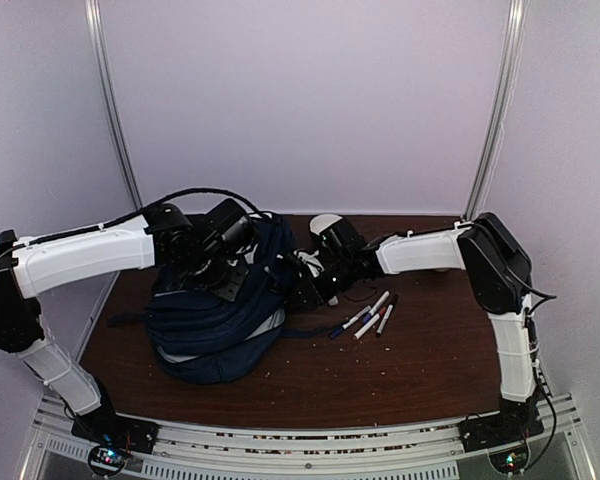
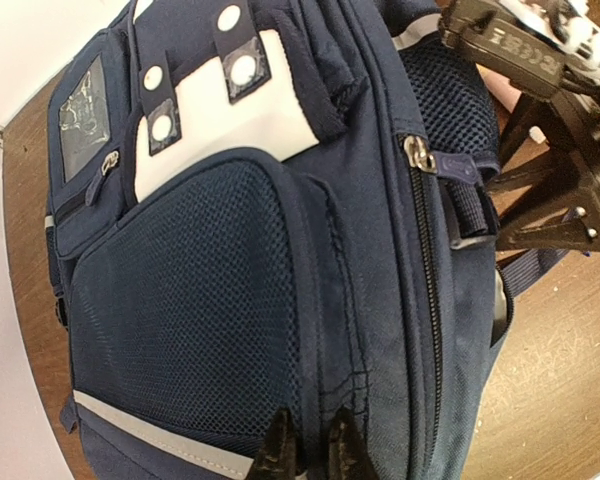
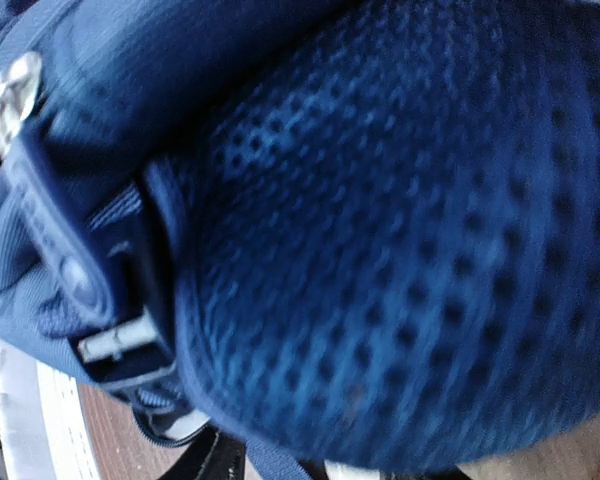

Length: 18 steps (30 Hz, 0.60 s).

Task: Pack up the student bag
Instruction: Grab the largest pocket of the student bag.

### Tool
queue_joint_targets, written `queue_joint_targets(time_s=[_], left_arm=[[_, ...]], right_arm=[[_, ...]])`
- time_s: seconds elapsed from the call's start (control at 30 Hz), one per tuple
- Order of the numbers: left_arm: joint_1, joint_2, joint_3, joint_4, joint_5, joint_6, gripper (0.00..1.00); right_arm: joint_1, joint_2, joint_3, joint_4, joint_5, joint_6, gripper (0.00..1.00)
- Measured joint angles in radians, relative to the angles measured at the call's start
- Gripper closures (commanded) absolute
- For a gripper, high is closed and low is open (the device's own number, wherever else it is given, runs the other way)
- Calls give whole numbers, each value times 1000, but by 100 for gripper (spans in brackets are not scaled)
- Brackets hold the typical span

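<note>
No brand name shows anywhere on the student bag (image 1: 215, 338), and I can find no words to read on it. It has a small see-through name window (image 2: 85, 108), but what is inside is only a shiny blur. The right claw (image 1: 302, 283) has some raised letters (image 2: 521, 50) on one black finger, and they are too fuzzy to read. The bag is big, dark blue and puffy. It lies on the brown counter (image 1: 430, 372), left of the middle, between the two arms. It has a white patch (image 2: 215, 115) with little blue tabs and round silver snaps. Below that is a net pocket (image 2: 190, 300) with tiny holes, and a pale stripe (image 2: 150, 432) runs under it. A long zipper goes up the side to a silver zipper pull (image 2: 416, 153). The left claw (image 2: 311, 452) has its two fingers close together, pinching a bit of the bag's blue cloth. The right claw's fingers stand apart, right beside the bag's netted side. A few marker pens (image 1: 368, 318) lie in a small bunch on the counter, to the right of the bag.
</note>
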Motion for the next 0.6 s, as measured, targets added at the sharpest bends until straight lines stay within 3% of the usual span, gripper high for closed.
queue_joint_targets(time_s=[0.17,0.37,0.6], left_arm=[[5,-7,1,-1,6,6,100],[8,-11,1,-3,13,7,100],[12,-14,1,-4,13,7,100]], right_arm=[[3,40,26,14,-11,13,63],[5,66,32,31,-43,35,64],[5,108,36,122,-131,98,89]])
